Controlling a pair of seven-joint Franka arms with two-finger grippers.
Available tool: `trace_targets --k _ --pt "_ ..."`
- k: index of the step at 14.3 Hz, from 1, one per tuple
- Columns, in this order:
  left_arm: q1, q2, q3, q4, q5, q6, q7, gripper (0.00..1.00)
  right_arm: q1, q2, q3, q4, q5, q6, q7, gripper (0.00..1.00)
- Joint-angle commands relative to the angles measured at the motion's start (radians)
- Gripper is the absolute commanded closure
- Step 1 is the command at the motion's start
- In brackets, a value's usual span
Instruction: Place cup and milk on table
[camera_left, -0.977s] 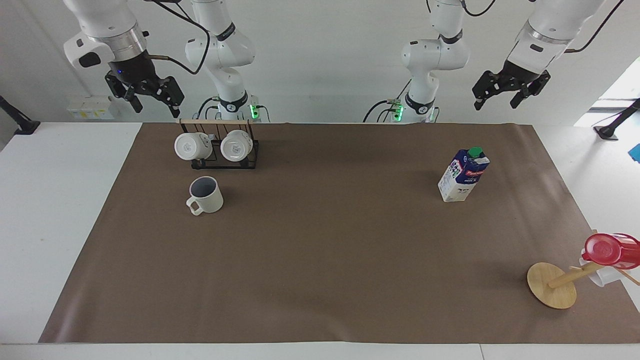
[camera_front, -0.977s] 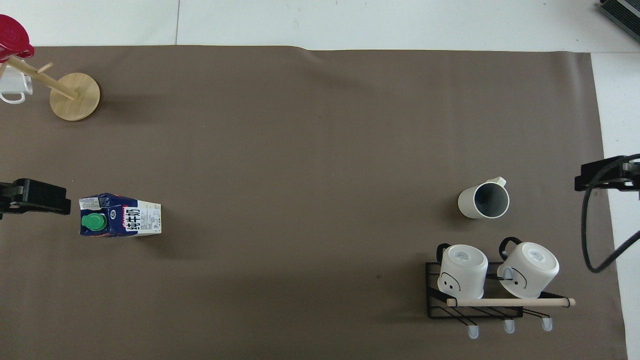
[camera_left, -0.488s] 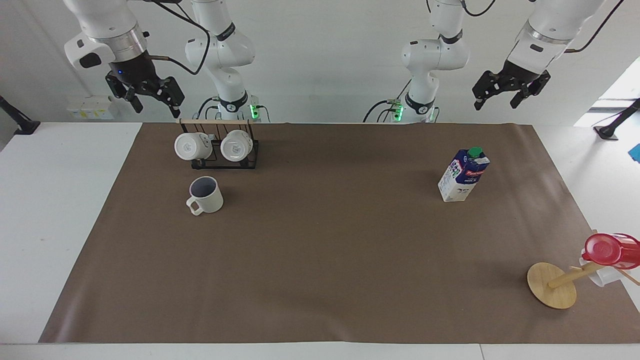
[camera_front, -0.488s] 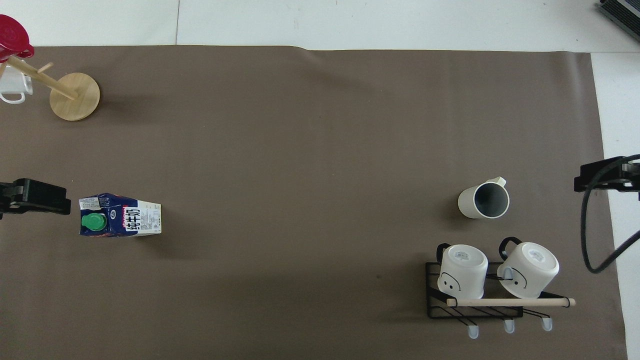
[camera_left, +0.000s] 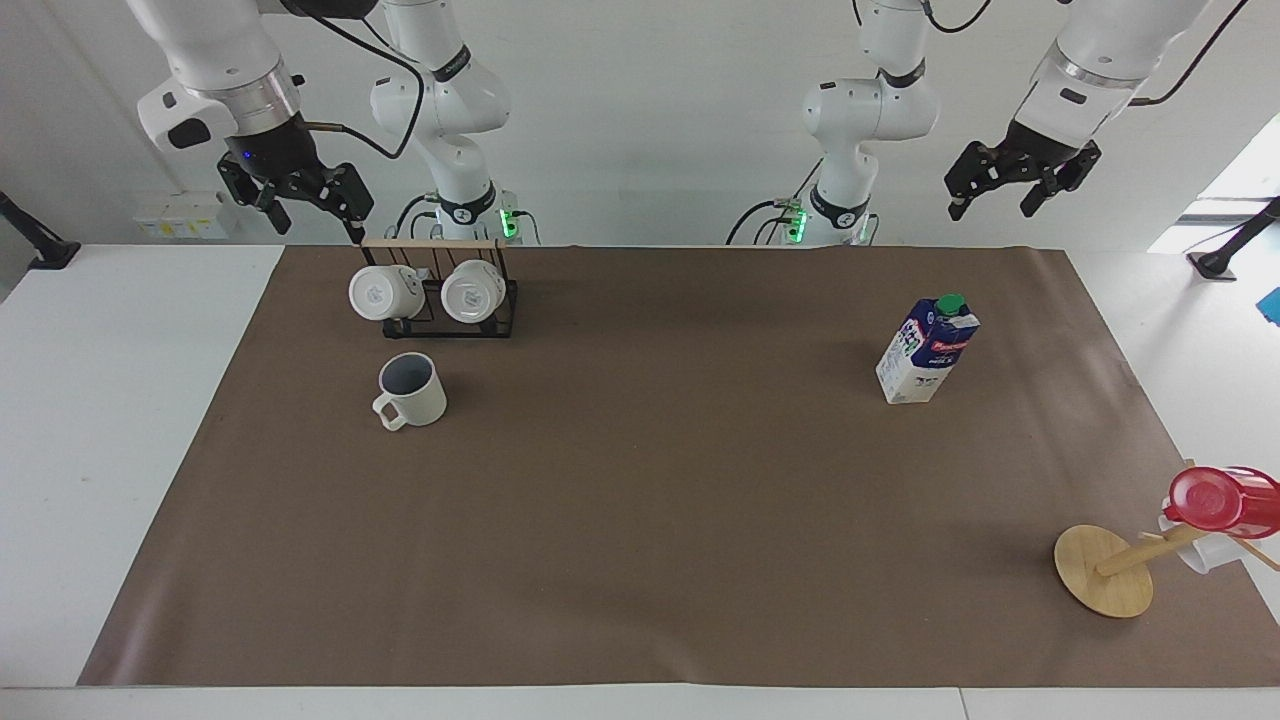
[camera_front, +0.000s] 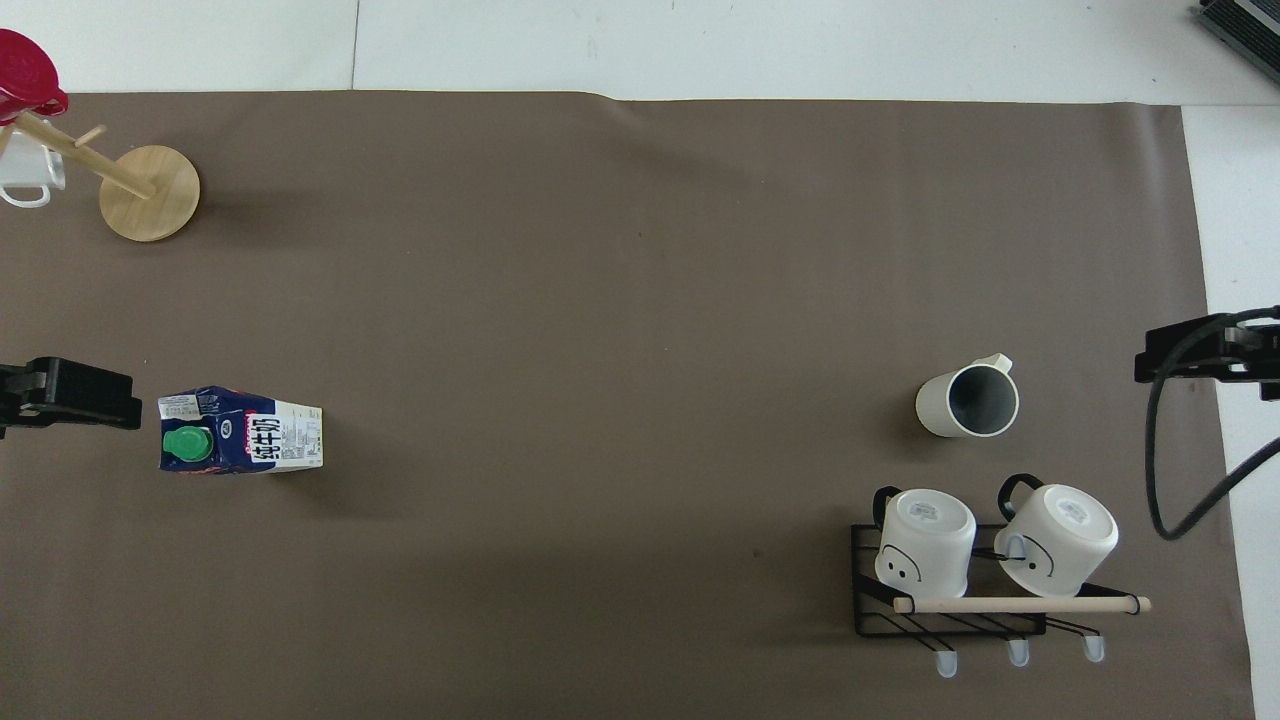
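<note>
Right end effector (camera_left: 300, 205): raised over the desk edge beside the rack, fingers spread, empty. Left end effector (camera_left: 1010, 185): raised near the desk edge at the left arm's end, fingers spread, empty.

Black wire rack with a wooden rail (camera_left: 440, 300): nearest the robots, toward the right arm's end; carries two white mugs (camera_left: 385, 292) on their sides, bases showing.

Small cream-white mug with loop handle and dark grey-blue inside (camera_left: 411, 390): upright on the wide brown sheet covering the white desk (camera_left: 640, 560), just farther out than the rack. Likely rigid, light, breakable glaze; take across the rim wall or by the handle.

Tall gable-top carton, dark blue and white, green screw cap (camera_left: 928, 348): upright toward the left arm's end. Card walls probably give under pressure; hold flat sides mid-height.

Round wooden stand with pegs (camera_left: 1103, 570): farthest, bearing a red translucent cup (camera_left: 1220, 500).
</note>
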Motion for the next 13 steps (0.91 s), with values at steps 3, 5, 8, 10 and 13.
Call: trace_targets --k 3,5,8,10,13 --pt "0.003 -0.007 0.002 0.002 -0.009 -0.013 0.001 0.00 0.001 -0.009 0.010 -0.126 0.021 0.151 0.001 0.00" --pt "0.003 -0.007 0.002 0.002 -0.009 -0.015 0.001 0.00 0.025 -0.005 0.015 -0.198 0.021 0.231 0.002 0.00" --pt "0.003 -0.007 0.002 0.002 -0.009 -0.015 0.001 0.00 0.039 0.035 0.015 -0.280 0.027 0.320 0.002 0.00" --pt "0.003 -0.007 0.002 0.002 -0.009 -0.015 0.001 0.00 0.050 0.084 0.015 -0.315 0.027 0.370 0.004 0.00" --pt "0.003 -0.007 0.002 0.002 -0.009 -0.015 0.001 0.00 0.052 0.101 0.015 -0.407 0.028 0.490 0.004 0.00"
